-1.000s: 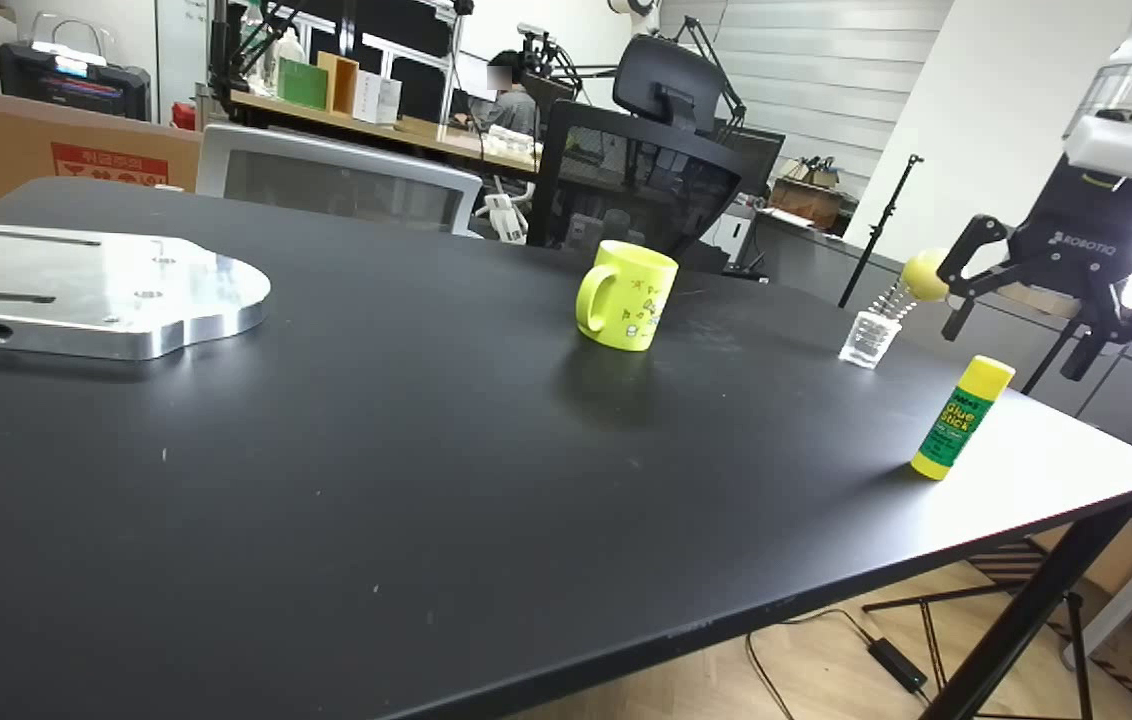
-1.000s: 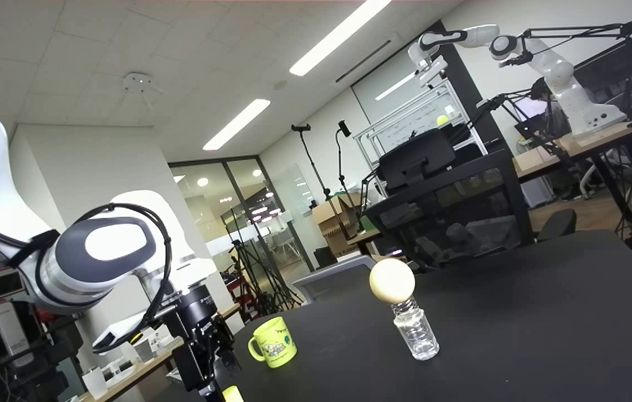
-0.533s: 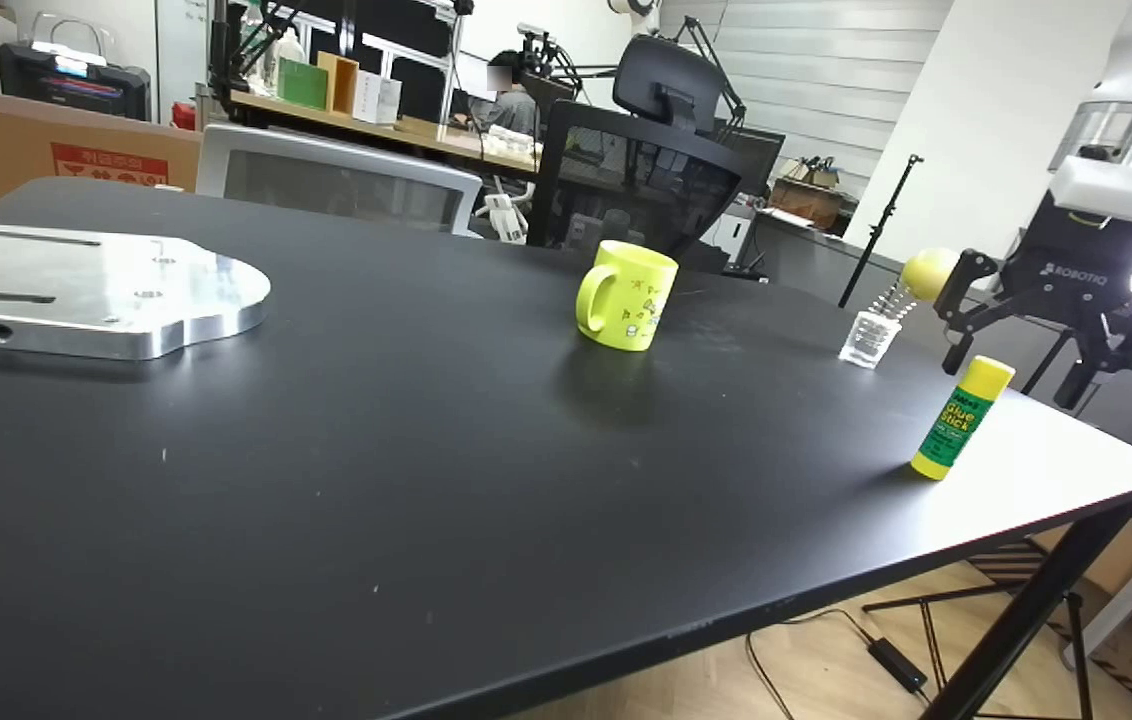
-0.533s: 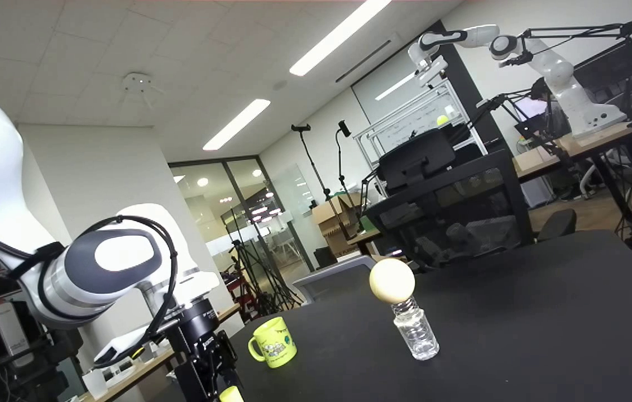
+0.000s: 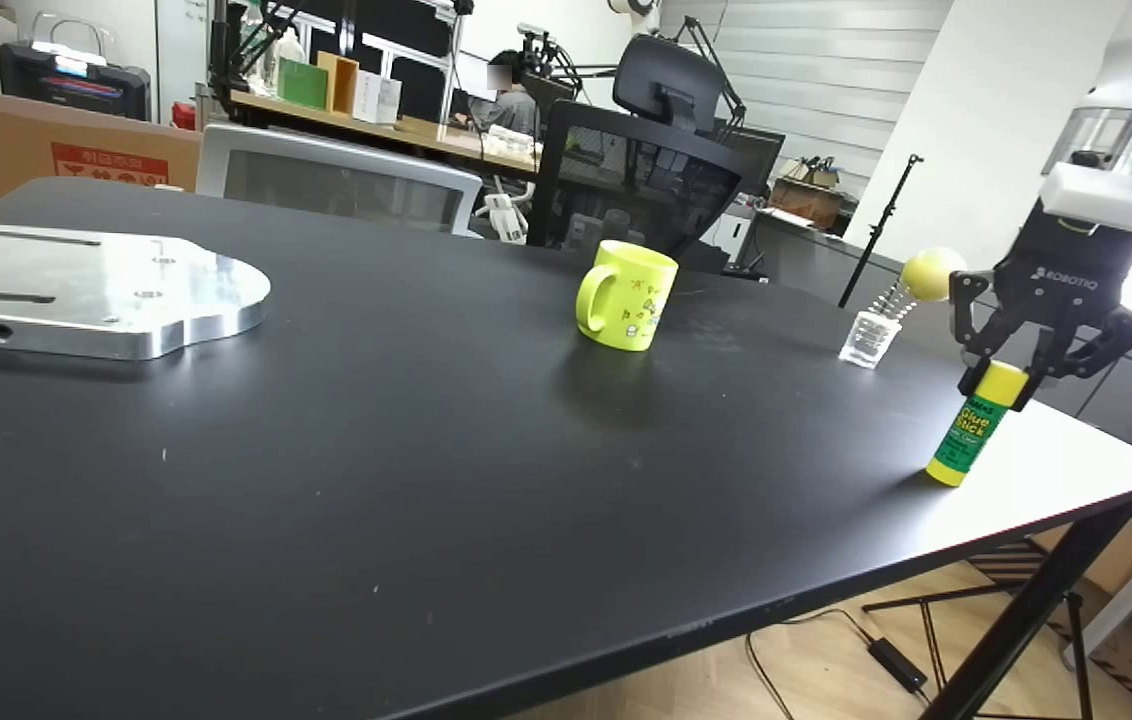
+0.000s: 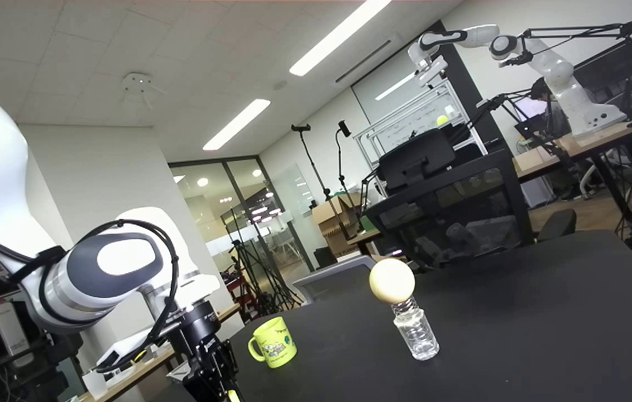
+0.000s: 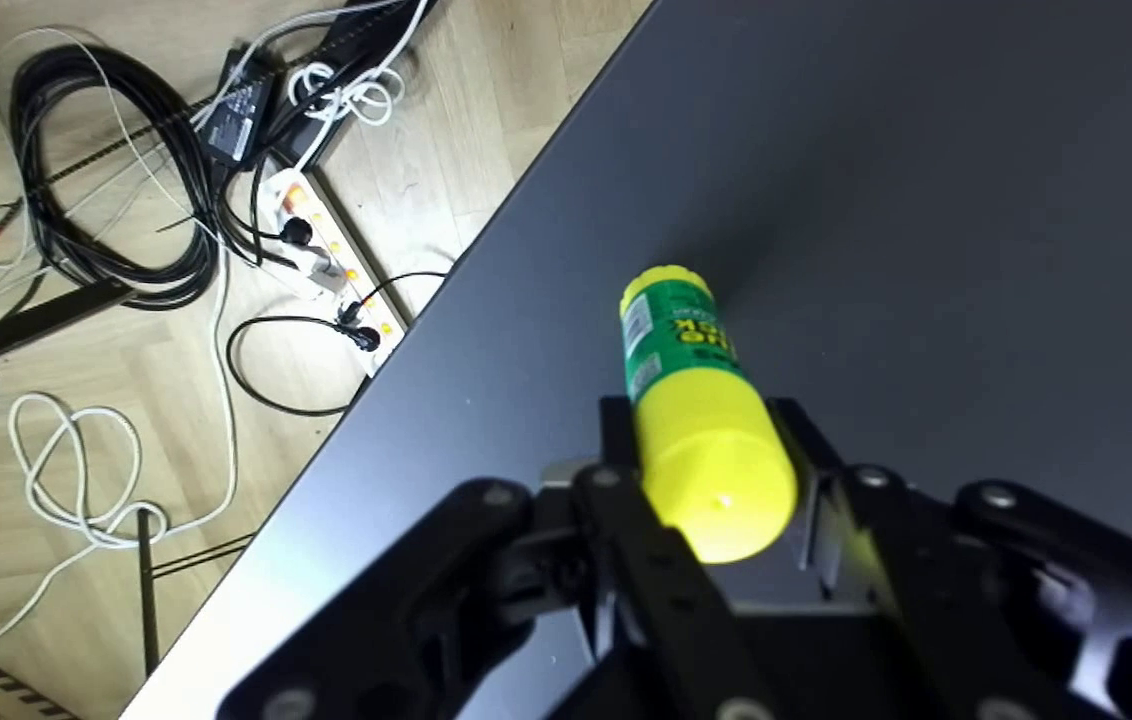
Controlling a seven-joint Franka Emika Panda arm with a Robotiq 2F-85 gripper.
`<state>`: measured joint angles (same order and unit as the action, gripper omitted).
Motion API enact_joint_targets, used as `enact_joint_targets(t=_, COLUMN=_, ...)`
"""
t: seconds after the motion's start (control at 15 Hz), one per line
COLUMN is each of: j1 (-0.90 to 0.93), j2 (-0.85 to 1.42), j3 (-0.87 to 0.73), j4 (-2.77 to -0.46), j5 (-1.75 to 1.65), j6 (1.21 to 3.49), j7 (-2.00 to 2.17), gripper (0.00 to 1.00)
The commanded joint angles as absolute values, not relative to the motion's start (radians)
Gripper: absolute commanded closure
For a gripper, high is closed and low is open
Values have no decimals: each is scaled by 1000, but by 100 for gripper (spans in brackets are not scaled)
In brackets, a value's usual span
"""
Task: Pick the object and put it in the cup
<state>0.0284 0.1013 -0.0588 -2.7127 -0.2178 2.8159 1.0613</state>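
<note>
At frame right, the gripper (image 5: 996, 388) pinches the glue stick (image 5: 969, 434) by its top, jaws snug. Presumably that leaves the base free to enter the mug (image 5: 632, 300), near centre.

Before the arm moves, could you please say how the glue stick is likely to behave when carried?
The glue stick is probably stiff, as it shows no bend in the gripper. Its shiny yellow cap may be slightly slippery. Slim and round, it could tip or roll if released off balance.
</note>
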Motion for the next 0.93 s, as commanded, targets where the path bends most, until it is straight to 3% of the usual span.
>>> enact_joint_targets(t=0.0, j1=48, j2=90, j3=-69, j4=-2698, j5=-200, j6=2809, j7=1087, gripper=90)
enact_joint_targets(t=0.87, j1=-6, j2=-217, j3=-9, j4=-2545, j5=-1, j6=2472, j7=910, gripper=90)
